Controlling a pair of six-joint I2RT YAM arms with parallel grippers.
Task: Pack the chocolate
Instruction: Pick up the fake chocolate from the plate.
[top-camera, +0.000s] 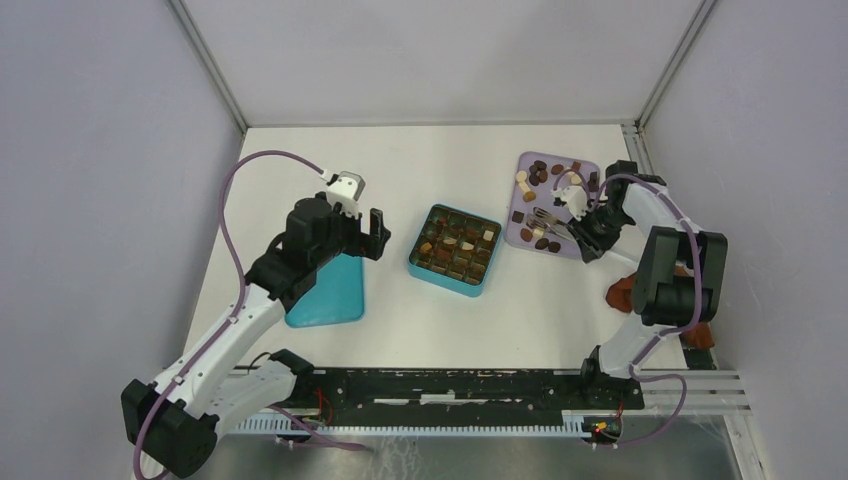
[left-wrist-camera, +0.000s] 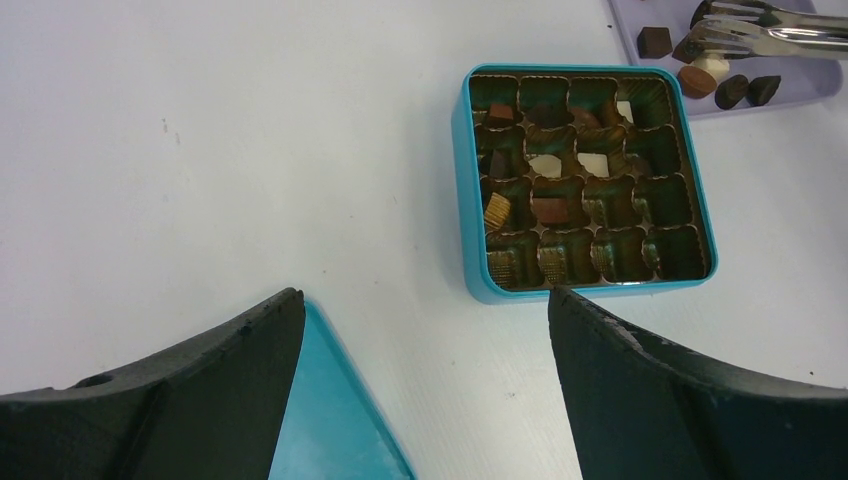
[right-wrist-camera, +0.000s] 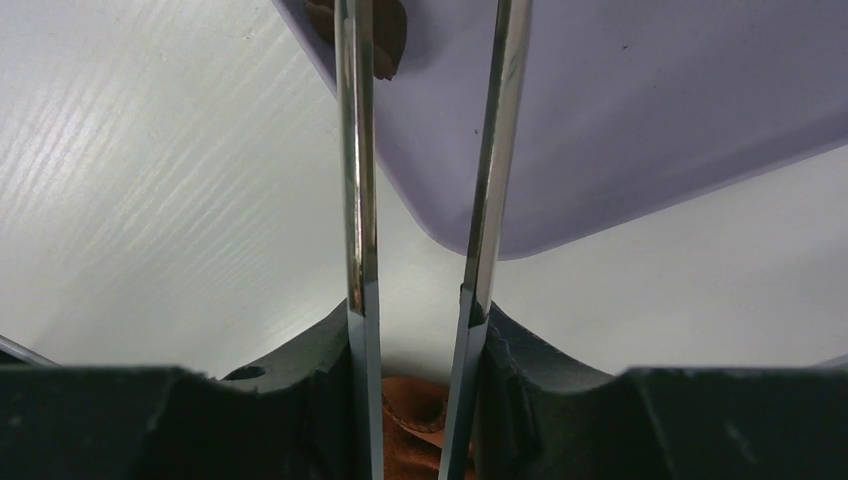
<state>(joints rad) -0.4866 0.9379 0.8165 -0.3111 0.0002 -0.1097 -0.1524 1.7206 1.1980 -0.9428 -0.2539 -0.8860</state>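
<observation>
The open teal box (top-camera: 455, 250) sits mid-table; a few chocolates (top-camera: 450, 244) lie in its gold cells, seen closer in the left wrist view (left-wrist-camera: 555, 210). Several more chocolates (top-camera: 540, 172) lie loose on the lavender tray (top-camera: 590, 170) to its right. My right gripper (top-camera: 590, 240) is shut on the metal tongs (top-camera: 555, 224), whose forked tips rest over the tray among the pieces (left-wrist-camera: 715, 88). The right wrist view shows the two tong arms (right-wrist-camera: 357, 200) slightly apart over the tray corner (right-wrist-camera: 620, 110). My left gripper (top-camera: 375, 235) is open and empty, left of the box.
The teal lid (top-camera: 327, 292) lies flat under my left arm and shows between the left fingers (left-wrist-camera: 330, 420). A reddish-brown cloth (top-camera: 622, 292) lies under my right arm near the right edge of the table. Grey walls enclose the table.
</observation>
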